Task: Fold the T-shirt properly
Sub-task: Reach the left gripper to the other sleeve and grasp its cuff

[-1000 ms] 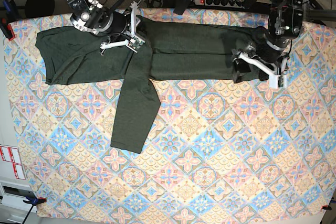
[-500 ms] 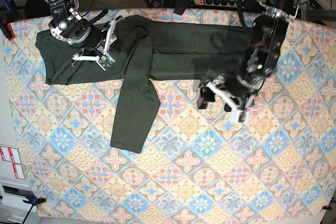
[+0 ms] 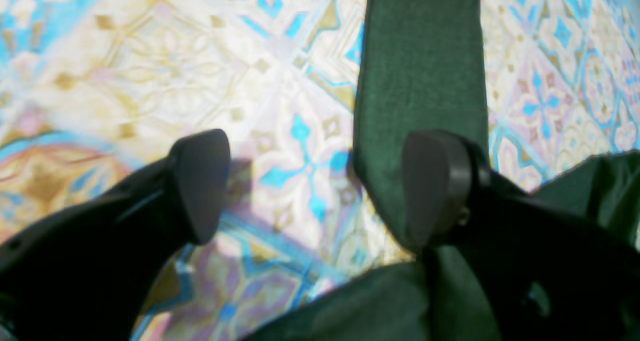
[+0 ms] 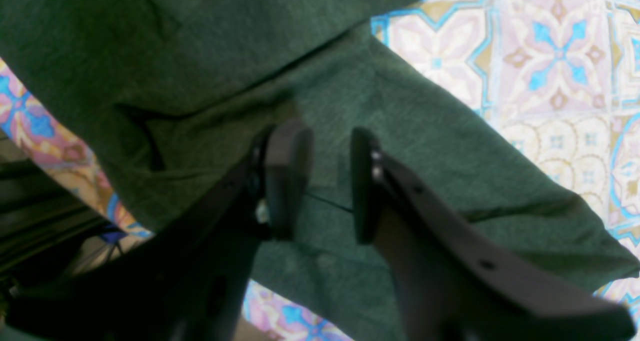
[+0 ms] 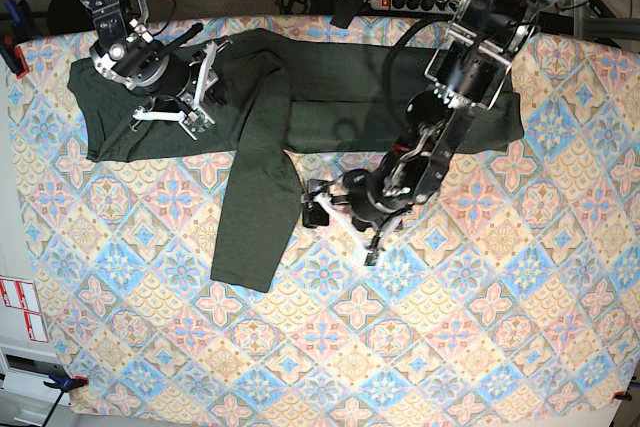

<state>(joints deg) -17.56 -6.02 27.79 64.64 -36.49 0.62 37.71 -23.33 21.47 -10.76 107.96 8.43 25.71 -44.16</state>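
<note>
Limp, light and prone to drag, the dark olive-green knit T-shirt (image 5: 350, 97) sprawls along the patterned tablecloth's (image 5: 450, 347) far edge; take its loose sleeve cuff, beside the wide-spread left gripper (image 5: 340, 222), while the right gripper (image 4: 327, 181), narrowly parted, pinches nothing.

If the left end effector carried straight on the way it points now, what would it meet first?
Most likely the hanging sleeve of the T-shirt: the open left end effector points toward it across the patterned tablecloth. Its height above the cloth is unclear.

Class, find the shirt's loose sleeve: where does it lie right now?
In the base view, the sleeve hangs down from the shirt left of centre onto the patterned cloth, with the open left end effector just beside it.
</note>
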